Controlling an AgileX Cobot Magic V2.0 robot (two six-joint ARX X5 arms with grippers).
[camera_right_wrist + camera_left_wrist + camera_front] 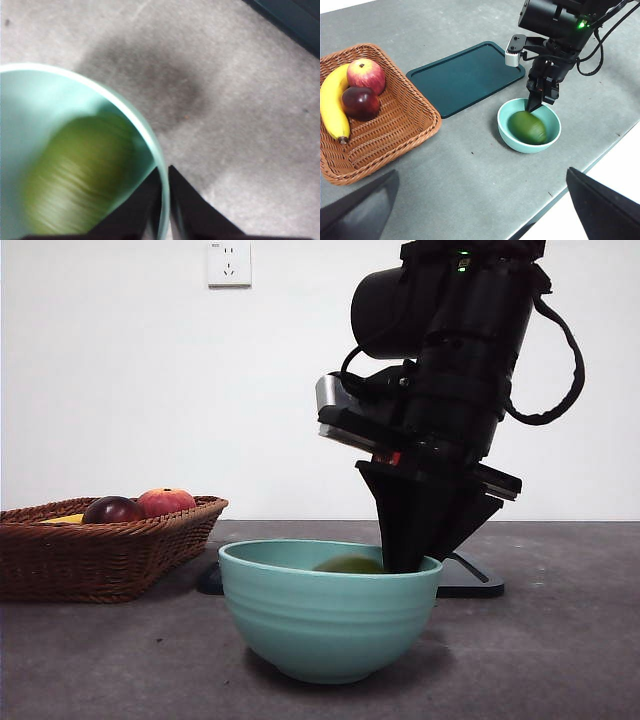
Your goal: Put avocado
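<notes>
The avocado (527,127), dull green and oval, lies inside the teal bowl (551,143). It looks motion-blurred in the right wrist view (75,175), and its top shows over the bowl's rim in the front view (348,565). My right gripper (405,562) reaches down into the bowl at its rim (150,145), beside the avocado and not holding it. Its jaws stand together with only a thin slit between them (165,210). It also shows in the left wrist view (536,104). My left gripper (480,200) hangs high over the table, open and empty.
A wicker basket (415,125) with a banana (331,110), a red apple (366,75) and a dark red-purple fruit (360,101) stands to the left (110,555). A dark teal tray (465,75) lies behind the bowl. The table's edge (600,155) runs near the bowl.
</notes>
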